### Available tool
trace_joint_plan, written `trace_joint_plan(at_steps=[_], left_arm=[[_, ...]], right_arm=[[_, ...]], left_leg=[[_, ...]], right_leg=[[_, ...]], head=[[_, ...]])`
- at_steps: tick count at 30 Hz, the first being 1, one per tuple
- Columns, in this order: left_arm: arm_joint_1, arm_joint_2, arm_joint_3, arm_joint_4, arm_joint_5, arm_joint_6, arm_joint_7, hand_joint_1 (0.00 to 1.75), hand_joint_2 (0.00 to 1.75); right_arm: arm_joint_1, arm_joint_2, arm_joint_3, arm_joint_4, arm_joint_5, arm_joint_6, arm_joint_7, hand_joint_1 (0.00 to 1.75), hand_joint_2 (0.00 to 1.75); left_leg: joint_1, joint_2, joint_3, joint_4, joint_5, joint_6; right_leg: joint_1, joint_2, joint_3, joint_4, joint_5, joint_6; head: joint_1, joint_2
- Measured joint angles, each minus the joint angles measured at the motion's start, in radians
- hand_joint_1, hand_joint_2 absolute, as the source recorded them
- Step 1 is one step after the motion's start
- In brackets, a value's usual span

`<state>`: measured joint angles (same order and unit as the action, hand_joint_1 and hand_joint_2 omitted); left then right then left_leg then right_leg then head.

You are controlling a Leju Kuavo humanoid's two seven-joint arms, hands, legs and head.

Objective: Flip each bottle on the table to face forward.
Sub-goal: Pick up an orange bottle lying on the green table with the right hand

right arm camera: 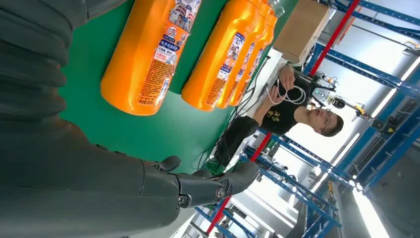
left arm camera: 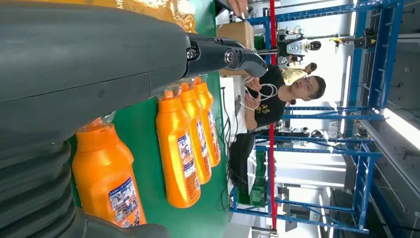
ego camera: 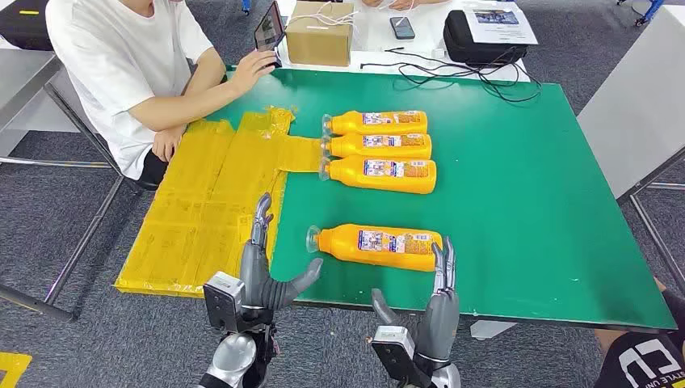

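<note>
A table (ego camera: 525,202) filled the centre of the head view. Three bottles (ego camera: 380,149) lay side by side in a touching row just above centre, caps pointing left. A fourth bottle (ego camera: 378,246) lay apart below them, near the lower table edge. A taped sheet (ego camera: 202,202) covered the table's left part. A box (ego camera: 319,32) sat at top centre, a case (ego camera: 485,36) at upper right, and a person (ego camera: 137,73) at upper left.

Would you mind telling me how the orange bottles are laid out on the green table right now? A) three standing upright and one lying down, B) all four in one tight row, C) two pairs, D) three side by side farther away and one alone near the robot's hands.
D: three bottles lie side by side farther off, while the lone bottle lies apart, nearest the robot.
</note>
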<state>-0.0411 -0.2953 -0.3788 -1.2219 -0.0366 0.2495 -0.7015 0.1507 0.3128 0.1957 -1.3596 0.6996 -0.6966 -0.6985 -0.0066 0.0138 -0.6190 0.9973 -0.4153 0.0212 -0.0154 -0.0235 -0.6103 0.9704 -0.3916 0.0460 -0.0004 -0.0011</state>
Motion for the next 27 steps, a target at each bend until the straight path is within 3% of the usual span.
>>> trace_joint_plan(at_steps=[27], left_arm=[[0.000,0.000,-0.006,0.000,-0.008,-0.005,0.000,0.00,1.75]], right_arm=[[0.000,-0.001,0.005,0.000,-0.001,0.000,0.000,0.00,1.75]], left_leg=[[0.000,0.000,0.000,0.000,0.000,0.000]], right_leg=[[0.000,0.000,0.000,0.000,0.000,0.000]], head=[[0.000,0.000]])
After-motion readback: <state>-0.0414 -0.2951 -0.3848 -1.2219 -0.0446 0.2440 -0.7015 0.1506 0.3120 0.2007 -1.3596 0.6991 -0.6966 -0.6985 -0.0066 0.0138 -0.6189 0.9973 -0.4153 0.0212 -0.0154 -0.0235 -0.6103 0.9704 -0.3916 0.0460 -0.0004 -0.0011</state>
